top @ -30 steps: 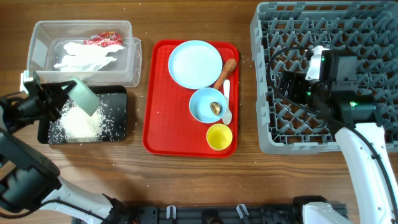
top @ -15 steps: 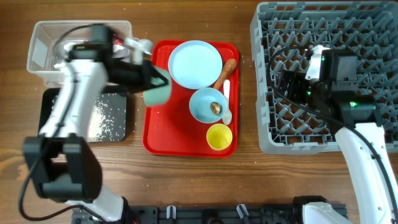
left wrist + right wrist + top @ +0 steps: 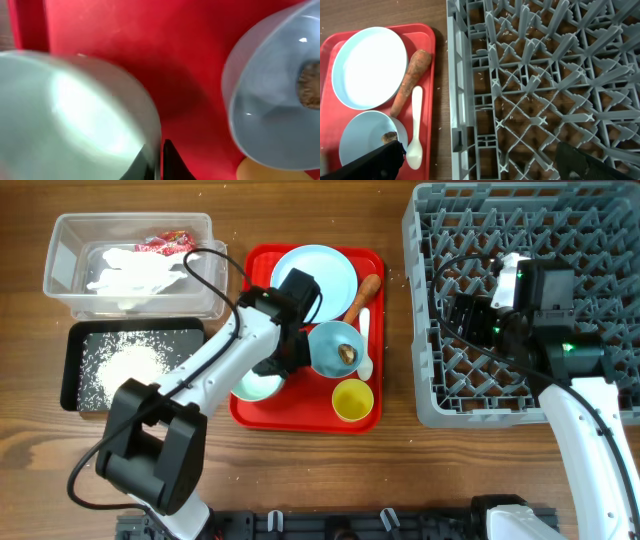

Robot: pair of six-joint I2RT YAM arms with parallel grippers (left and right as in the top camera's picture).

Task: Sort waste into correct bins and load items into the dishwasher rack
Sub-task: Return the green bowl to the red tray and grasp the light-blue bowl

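My left gripper (image 3: pixel 277 364) is shut on the rim of the pale green bowl (image 3: pixel 252 387), which sits low over the red tray's (image 3: pixel 245 300) left side; in the left wrist view the fingers (image 3: pixel 156 161) pinch the bowl's (image 3: pixel 65 115) rim. Beside it is the light blue bowl (image 3: pixel 330 340) holding a brown scrap (image 3: pixel 347 353). The blue plate (image 3: pixel 313 280), carrot (image 3: pixel 362 298), white spoon (image 3: pixel 365 350) and yellow cup (image 3: pixel 352 400) are also on the tray. My right gripper (image 3: pixel 480 165) is open and empty over the grey rack (image 3: pixel 530 240).
The clear tub (image 3: pixel 60 250) at the far left holds the white napkin (image 3: pixel 130 275) and red wrapper (image 3: pixel 165 243). The black tray (image 3: pixel 75 365) in front of it holds white rice (image 3: pixel 125 365). Stray rice grains lie in the rack (image 3: pixel 545 75).
My left arm swung right from the black tray to the red tray, carrying the pale green bowl. The rice now lies in the black tray. The right arm has not moved.
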